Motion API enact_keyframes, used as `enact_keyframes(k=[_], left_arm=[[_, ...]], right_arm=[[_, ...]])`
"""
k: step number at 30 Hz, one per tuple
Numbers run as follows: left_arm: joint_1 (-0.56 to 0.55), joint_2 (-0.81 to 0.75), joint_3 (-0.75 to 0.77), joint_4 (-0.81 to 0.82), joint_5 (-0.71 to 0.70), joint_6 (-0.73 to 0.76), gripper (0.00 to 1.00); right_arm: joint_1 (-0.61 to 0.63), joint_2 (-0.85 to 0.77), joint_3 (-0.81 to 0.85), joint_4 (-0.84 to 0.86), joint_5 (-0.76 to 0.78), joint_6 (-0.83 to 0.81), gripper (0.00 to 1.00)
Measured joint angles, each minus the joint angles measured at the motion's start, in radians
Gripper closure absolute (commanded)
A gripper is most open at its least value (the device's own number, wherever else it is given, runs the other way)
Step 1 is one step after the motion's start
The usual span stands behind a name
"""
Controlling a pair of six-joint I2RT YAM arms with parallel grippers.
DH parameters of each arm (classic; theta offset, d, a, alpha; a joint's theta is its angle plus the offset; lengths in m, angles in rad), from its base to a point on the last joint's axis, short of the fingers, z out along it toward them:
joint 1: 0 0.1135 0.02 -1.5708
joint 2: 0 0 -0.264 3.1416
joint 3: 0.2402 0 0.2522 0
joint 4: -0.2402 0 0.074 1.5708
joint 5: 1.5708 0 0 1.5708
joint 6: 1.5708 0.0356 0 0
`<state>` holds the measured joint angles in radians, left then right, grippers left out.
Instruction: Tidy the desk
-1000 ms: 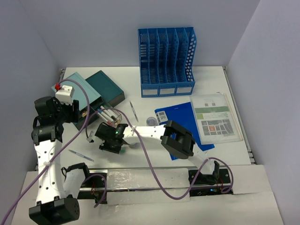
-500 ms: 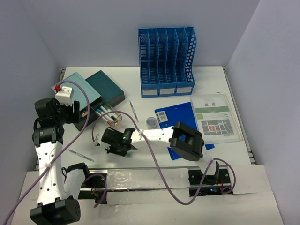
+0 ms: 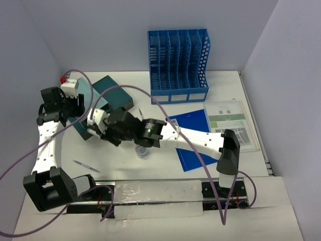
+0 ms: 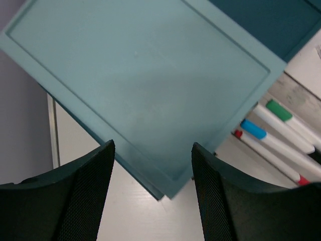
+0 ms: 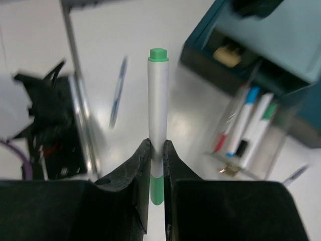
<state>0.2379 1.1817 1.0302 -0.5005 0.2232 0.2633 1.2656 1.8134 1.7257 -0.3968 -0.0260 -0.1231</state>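
The white desk holds a teal organizer box at the back left. Its clear drawer stands pulled out with several markers lying in it. My right gripper reaches across to the box and is shut on a white marker with a green cap, held just in front of the drawer. My left gripper is open and empty above the box's light teal lid, near its front corner. The drawer's markers show at the right of the left wrist view.
A blue file rack stands at the back. A blue folder and a sleeved printed sheet lie at the right. A blue pen lies near the front left, also in the right wrist view. A small round thing sits under the right arm.
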Motion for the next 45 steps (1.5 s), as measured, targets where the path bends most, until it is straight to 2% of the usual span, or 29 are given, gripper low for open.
enact_keyframes(k=[4, 9, 12, 15, 20, 26, 29, 36, 45], left_arm=[[0.0, 0.078, 0.052, 0.062, -0.015, -0.004, 0.31], [0.001, 0.171, 0.093, 0.139, -0.043, -0.006, 0.31], [0.002, 0.231, 0.107, 0.186, -0.057, -0.01, 0.31], [0.004, 0.279, 0.109, 0.22, -0.07, -0.015, 0.31], [0.008, 0.309, 0.109, 0.266, -0.078, -0.022, 0.32], [0.012, 0.321, 0.108, 0.287, -0.077, -0.024, 0.32], [0.012, 0.323, 0.108, 0.294, -0.078, -0.024, 0.33], [0.013, 0.334, 0.104, 0.323, -0.074, -0.025, 0.34], [0.013, 0.334, 0.068, 0.398, -0.072, -0.024, 0.36]], right_arm=[[-0.072, 0.062, 0.165, 0.023, 0.035, 0.023, 1.0], [-0.223, 0.216, 0.326, 0.05, -0.019, 0.078, 1.0], [-0.293, 0.315, 0.368, 0.055, -0.058, 0.091, 1.0], [-0.32, 0.366, 0.343, 0.044, -0.092, 0.089, 1.0], [-0.285, 0.368, 0.277, 0.045, -0.11, 0.079, 1.0], [-0.246, 0.342, 0.16, 0.051, -0.093, 0.083, 0.65], [-0.245, 0.337, 0.129, 0.046, -0.078, 0.085, 0.54], [-0.245, 0.288, 0.118, 0.045, -0.046, 0.089, 0.5], [-0.245, 0.057, -0.036, 0.111, -0.018, 0.158, 0.53]])
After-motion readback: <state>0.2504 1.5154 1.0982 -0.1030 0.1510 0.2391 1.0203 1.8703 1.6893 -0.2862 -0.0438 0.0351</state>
